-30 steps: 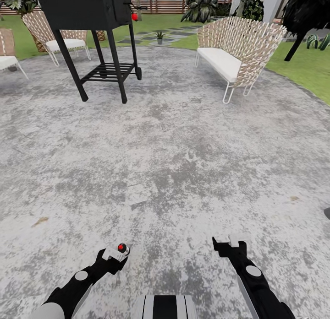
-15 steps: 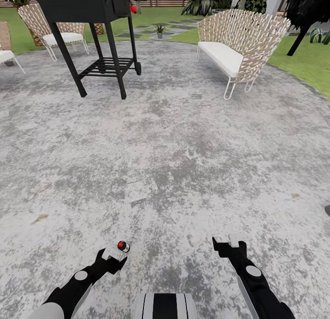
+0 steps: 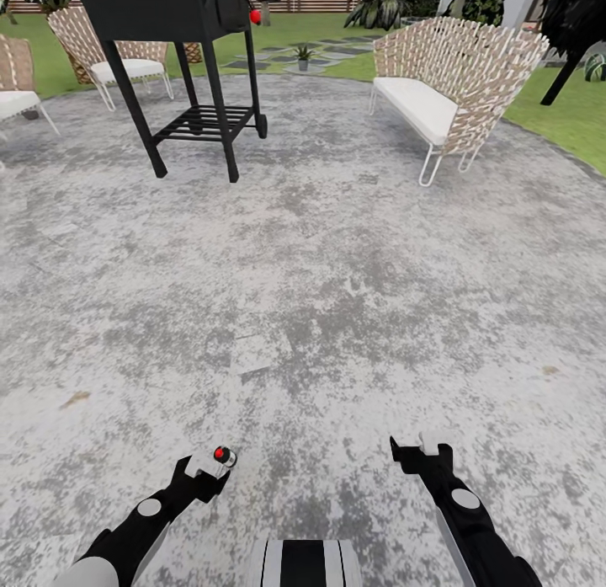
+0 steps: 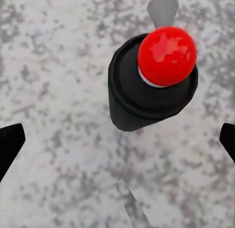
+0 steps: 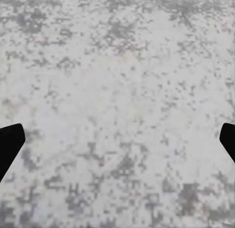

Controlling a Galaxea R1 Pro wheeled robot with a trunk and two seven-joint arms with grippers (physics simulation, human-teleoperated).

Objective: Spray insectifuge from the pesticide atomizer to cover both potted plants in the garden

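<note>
The left gripper [image 3: 206,467] is at the dark red-capped pesticide atomizer [image 3: 220,457] at lower left, the grasp itself unclear; the right gripper [image 3: 419,449] is empty, open. Pick-up step: getting the atomizer into the left gripper's grasp, though whether that is done yet can't be told.

Patio [image 3: 337,258] under me. Grill [image 3: 181,56] at 11 o'clock, bench [image 3: 454,90] at 1, potted plant [image 3: 303,56] between, farther back.

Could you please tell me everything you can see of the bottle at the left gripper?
The pesticide atomizer is a small dark, glossy, plastic-looking bottle topped by a round red cap on a whitish collar. In the head view it sits at the tip of the left gripper, low over the mottled grey patio. The gripper's fingertips stand wide at the wrist view's edges, so the grasp itself is unclear.
</note>
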